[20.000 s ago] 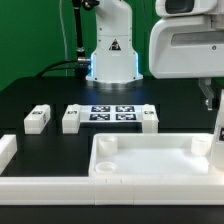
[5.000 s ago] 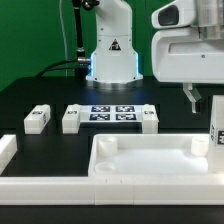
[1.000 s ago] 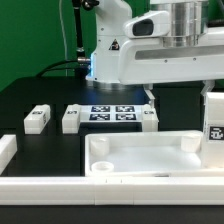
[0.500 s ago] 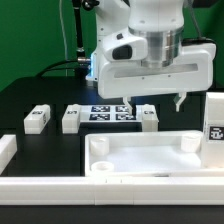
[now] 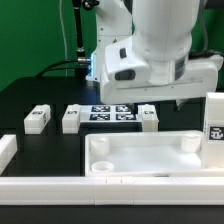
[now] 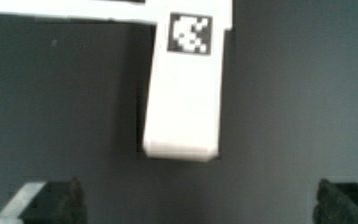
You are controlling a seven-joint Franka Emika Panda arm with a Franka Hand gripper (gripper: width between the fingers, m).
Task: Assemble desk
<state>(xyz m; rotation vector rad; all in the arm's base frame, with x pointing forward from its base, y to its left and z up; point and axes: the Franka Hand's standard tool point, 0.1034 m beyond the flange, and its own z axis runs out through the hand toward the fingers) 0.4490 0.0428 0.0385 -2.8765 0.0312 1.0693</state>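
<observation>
One white tabletop lies rim-up by the table's edge nearest the exterior camera, just behind a long border bar. Four legs show: three lie in a row mid-table (two on one side of the marker board, one on the other), and the fourth leg stands upright in the tabletop's near corner at the exterior view's right. The claw hangs spread wide above a lying tagged leg, grasping and touching nothing.

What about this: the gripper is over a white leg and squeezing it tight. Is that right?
No. The gripper is over a white leg, but it is not squeezing it: the wrist view shows its fingers wide open, clear of the leg.
</observation>
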